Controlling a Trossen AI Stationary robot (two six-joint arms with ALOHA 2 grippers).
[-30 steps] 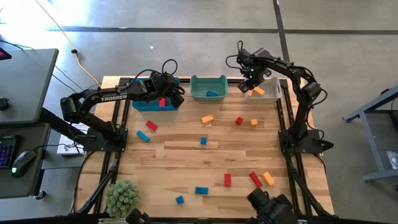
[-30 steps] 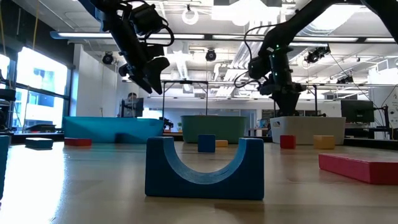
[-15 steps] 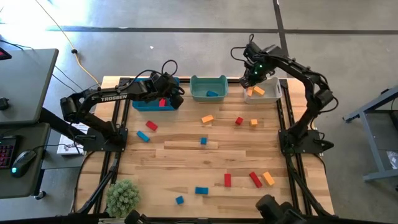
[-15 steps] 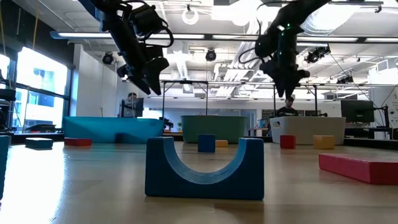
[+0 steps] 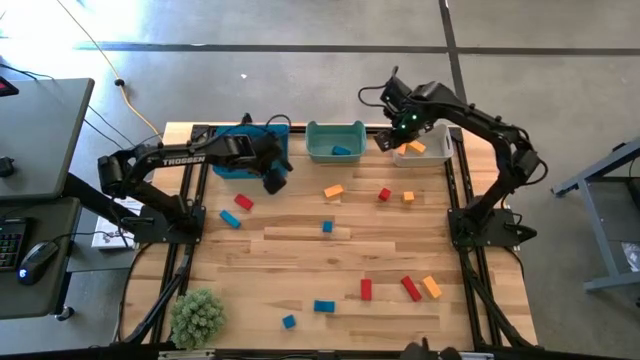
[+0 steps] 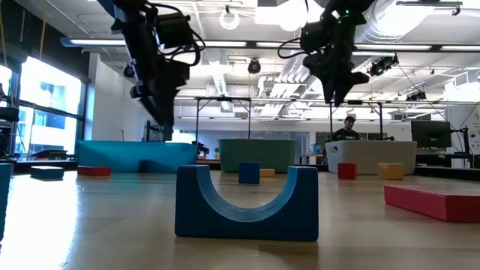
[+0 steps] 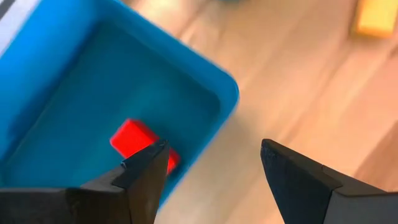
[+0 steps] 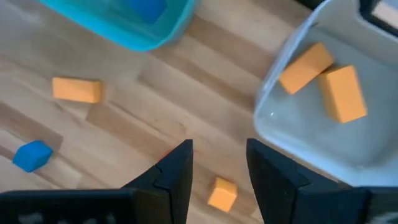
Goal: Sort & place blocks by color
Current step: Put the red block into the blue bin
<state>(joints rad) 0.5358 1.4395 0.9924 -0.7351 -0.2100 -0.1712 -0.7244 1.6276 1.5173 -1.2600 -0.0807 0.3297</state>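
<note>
Small red, blue and orange blocks lie scattered on the wooden table, among them an orange one (image 5: 334, 190), a red one (image 5: 384, 194) and a blue one (image 5: 327, 227). Three bins stand along the far edge: blue (image 5: 228, 166), teal (image 5: 335, 140) and white (image 5: 428, 150). A red block (image 7: 134, 140) rests on the blue bin's floor, and two orange blocks (image 8: 323, 78) lie in the white bin. My left gripper (image 7: 214, 149) hangs open and empty above the blue bin's near rim (image 5: 275, 183). My right gripper (image 8: 219, 149) (image 5: 384, 140) is open and empty, raised between the teal and white bins.
A blue block (image 5: 342, 151) lies in the teal bin. More blocks sit toward the near edge: red (image 5: 366, 289), red (image 5: 410, 288), orange (image 5: 431, 287), blue (image 5: 324, 306). A blue arch block (image 6: 247, 202) stands close to the low camera. A green plant (image 5: 197, 315) fills the near left corner.
My left gripper has moved from over the blue bin toward the table's near edge, past the bin's near rim, and has turned. My right gripper has risen and turned, staying near the white bin's left edge, by the gap beside the teal bin.
</note>
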